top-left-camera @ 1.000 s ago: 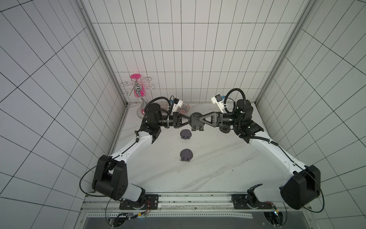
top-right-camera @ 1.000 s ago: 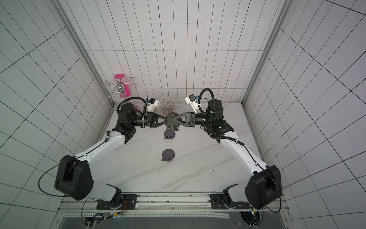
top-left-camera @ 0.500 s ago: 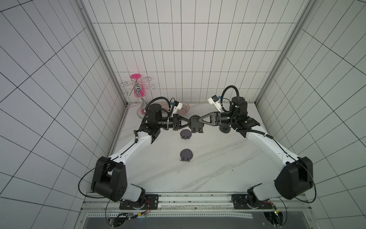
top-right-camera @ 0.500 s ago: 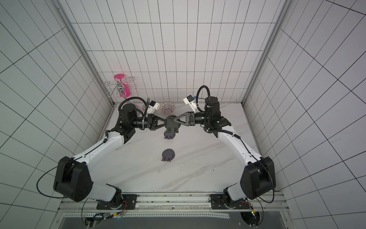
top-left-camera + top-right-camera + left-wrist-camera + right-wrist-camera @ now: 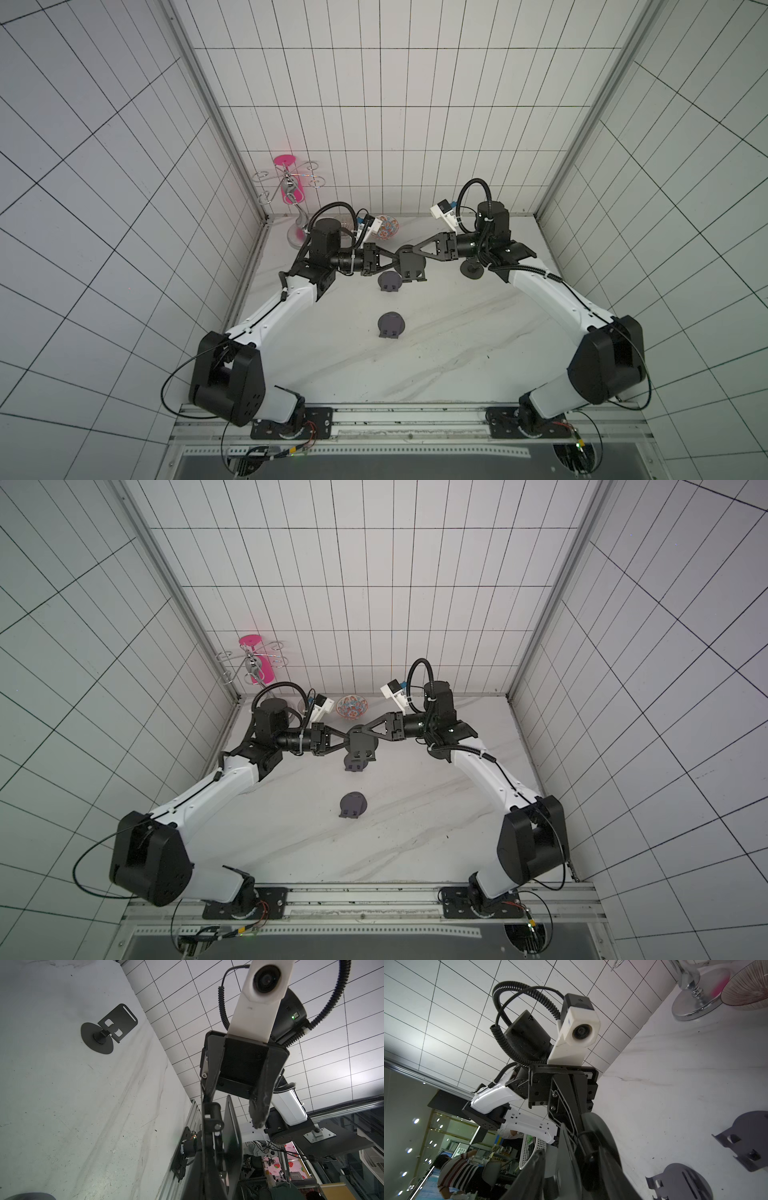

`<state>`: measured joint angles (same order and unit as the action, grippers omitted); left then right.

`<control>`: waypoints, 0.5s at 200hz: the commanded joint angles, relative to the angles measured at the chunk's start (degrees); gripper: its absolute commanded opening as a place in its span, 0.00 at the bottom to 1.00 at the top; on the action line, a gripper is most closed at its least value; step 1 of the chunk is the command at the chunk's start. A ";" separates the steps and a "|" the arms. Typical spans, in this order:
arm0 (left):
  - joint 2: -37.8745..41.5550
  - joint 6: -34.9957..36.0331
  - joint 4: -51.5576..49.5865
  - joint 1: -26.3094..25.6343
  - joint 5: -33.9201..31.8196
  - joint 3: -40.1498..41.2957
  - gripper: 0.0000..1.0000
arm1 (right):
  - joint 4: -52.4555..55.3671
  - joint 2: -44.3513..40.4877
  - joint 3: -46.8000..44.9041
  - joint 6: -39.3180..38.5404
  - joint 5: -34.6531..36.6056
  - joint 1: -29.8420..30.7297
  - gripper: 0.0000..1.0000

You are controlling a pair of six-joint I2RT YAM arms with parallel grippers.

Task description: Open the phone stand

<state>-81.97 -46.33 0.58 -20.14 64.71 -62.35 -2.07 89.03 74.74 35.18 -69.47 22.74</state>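
Jaws shut, left gripper holds phone stand; 2 folded stands nearby.

Both arms stood raised and reached inward, the left gripper clamped tight and the right gripper facing it tip-to-tip with jaws parted.
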 commanded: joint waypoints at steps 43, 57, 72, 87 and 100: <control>0.23 0.28 5.13 -0.69 3.30 -2.30 0.00 | -0.62 2.89 -0.43 0.07 0.31 2.11 0.11; 0.19 0.05 5.17 -0.66 3.47 -2.43 0.00 | -0.18 2.40 -0.19 -0.10 0.47 2.13 0.01; 0.07 -0.33 5.06 -0.60 3.58 -2.34 0.00 | -0.04 1.92 -0.15 -0.01 0.93 2.13 0.00; -0.24 -0.29 4.40 -0.44 3.58 -1.79 0.00 | -0.78 1.03 -0.37 0.26 1.64 2.10 0.00; -0.64 -0.41 4.40 -0.34 3.84 -0.93 0.00 | -4.45 0.16 -1.24 2.77 1.77 2.04 0.00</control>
<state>-82.59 -46.02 -0.27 -19.75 65.65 -62.35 -3.77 90.56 74.72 36.99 -69.28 23.51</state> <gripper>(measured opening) 0.047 0.051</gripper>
